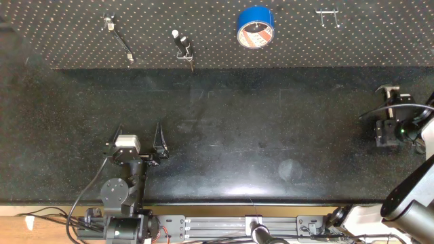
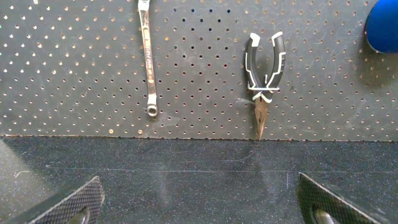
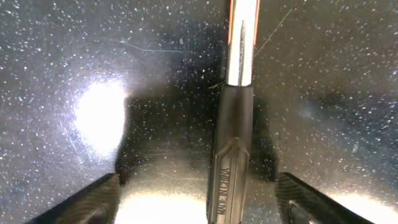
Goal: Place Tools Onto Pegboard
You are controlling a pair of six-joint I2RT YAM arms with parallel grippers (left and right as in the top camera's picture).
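I am at the pick-up step for the last loose tool. The hammer [image 3: 231, 124] lies flat on the black desk [image 1: 258, 135] at its far right side, near the pegboard [image 1: 68, 27]. Its metal head [image 1: 388, 89] points toward the board and its dark rubber grip points back toward the right arm.

The right gripper [image 3: 198, 182] sits over that rubber grip. Its jaws are apart, one on each side of the handle, and neither touches it. I cannot tell how close the jaws are to the desk surface.

The left gripper [image 1: 139, 127] is raised over the left of the desk, facing the board, with its jaws apart and holding nothing.

Three things hang on the board:
- a slim wrench [image 1: 119, 41] at the left
- black-handled pliers [image 1: 183, 46] beside it
- a roll of blue tape [image 1: 255, 27] near the middle

To the right of the tape, a bare metal hook [image 1: 327, 15] juts out. I judge that is where the hammer belongs.

For the next move, I would centre the right jaws squarely on the handle and clamp them firmly. The heavy head will pull the tool downward at that end, so I would then lift it level before carrying it to the hook.
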